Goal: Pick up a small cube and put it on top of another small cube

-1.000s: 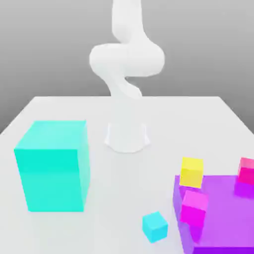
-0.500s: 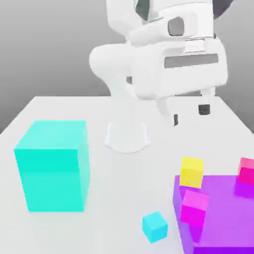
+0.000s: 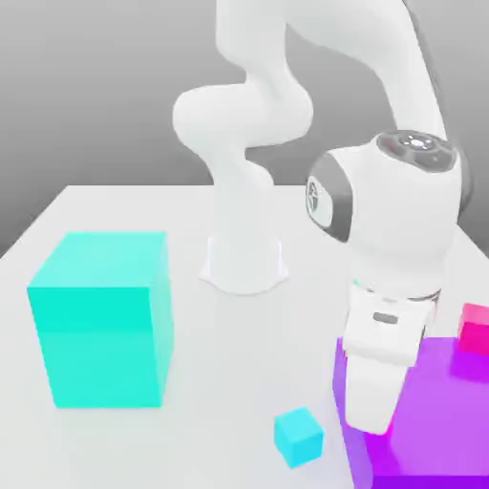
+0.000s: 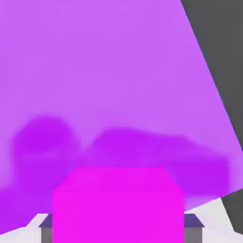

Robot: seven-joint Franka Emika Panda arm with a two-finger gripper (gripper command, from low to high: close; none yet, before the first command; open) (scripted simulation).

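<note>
in the exterior view my white arm bends down from its round base on the pale table and comes low over the purple block on that view's right. my hand end sits right at the near corner of the purple block. one pink cube sits on the far side of the purple block, at the view's right edge. a small teal cube lies on the table just beside the purple block, toward the view's left. a big teal box stands well apart on the view's left.

in the hand view my gripper is closed on a pink cube. a dark finger presses on each side of it. the purple block is right under the cube, with shadows on it.
</note>
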